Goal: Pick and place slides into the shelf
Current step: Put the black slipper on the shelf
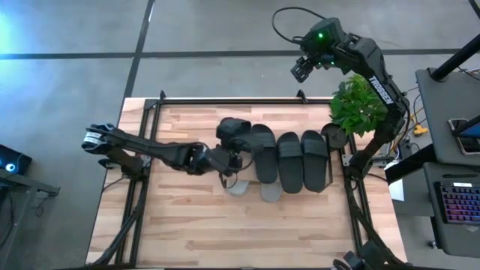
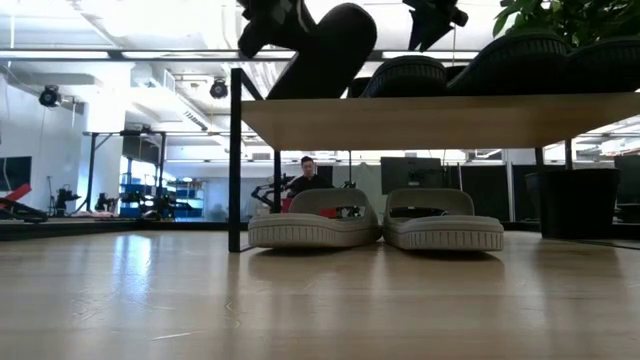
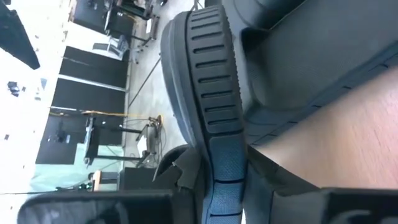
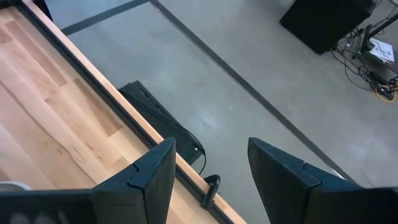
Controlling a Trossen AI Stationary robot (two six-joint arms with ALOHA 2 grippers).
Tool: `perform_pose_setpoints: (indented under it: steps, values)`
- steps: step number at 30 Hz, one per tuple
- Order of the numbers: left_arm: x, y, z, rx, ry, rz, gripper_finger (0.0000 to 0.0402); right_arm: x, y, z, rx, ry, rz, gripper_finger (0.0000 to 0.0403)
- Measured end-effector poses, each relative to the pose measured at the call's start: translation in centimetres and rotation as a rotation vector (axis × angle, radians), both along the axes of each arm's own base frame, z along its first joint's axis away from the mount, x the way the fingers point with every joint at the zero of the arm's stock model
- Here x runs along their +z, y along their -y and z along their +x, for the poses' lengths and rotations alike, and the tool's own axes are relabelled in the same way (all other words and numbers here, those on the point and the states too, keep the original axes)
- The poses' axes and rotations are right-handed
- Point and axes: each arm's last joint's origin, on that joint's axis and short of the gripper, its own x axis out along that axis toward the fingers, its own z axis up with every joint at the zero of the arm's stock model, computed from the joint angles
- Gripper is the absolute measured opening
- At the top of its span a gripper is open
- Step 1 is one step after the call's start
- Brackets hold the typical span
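High view: the left gripper (image 1: 229, 159) is reaching across the table (image 1: 187, 232) to the shelf (image 1: 341, 161), its jaws clamped on the edge of a dark slide (image 1: 234, 133) that is sitting tilted at the left end of the top row. Three more dark slides (image 1: 289, 159) are lying side by side to its right, toes toward the far edge, presumably so that the row fills from one end. Two light grey slides (image 1: 255, 187) are poking out from under the top board. The right gripper (image 1: 302, 69) is hanging beyond the table's far edge, near a plant (image 1: 360, 105), likely parked to leave the left arm room.

Low view: the light grey pair (image 2: 375, 225) is resting on the lower level, side by side. Above, the held slide (image 2: 325, 45) is leaning steeply, not yet flat on the board (image 2: 420, 120).

Left wrist view: the ribbed sole edge (image 3: 211, 106) is running between the fingers (image 3: 186, 177), which are pinching it.

Right wrist view: the fingers (image 4: 149, 171) are standing well apart over bare floor, holding nothing.
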Motion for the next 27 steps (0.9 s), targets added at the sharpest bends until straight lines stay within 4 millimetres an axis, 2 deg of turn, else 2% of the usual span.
perform_pose_setpoints:
  steps: [4, 12, 20, 27]
  values:
    - [0.1, 0.3, -0.2, 0.009, 0.014, -0.005, 0.0059, 0.0, 0.0, 0.0, 0.001, -0.001, 0.000, 0.0194]
    - [0.3, 1.6, -0.5, 0.000, 0.067, -0.081, 0.0096, 0.0, 0.0, 0.0, 0.002, -0.002, -0.001, 0.0194]
    - [0.5, 2.5, -0.5, -0.008, 0.085, -0.051, 0.0052, 0.0, 0.0, 0.0, 0.002, -0.002, -0.001, 0.0194]
    - [-0.2, 3.7, -0.9, -0.010, 0.106, -0.107, 0.0066, 0.0, 0.0, 0.0, 0.002, -0.006, 0.002, 0.0194]
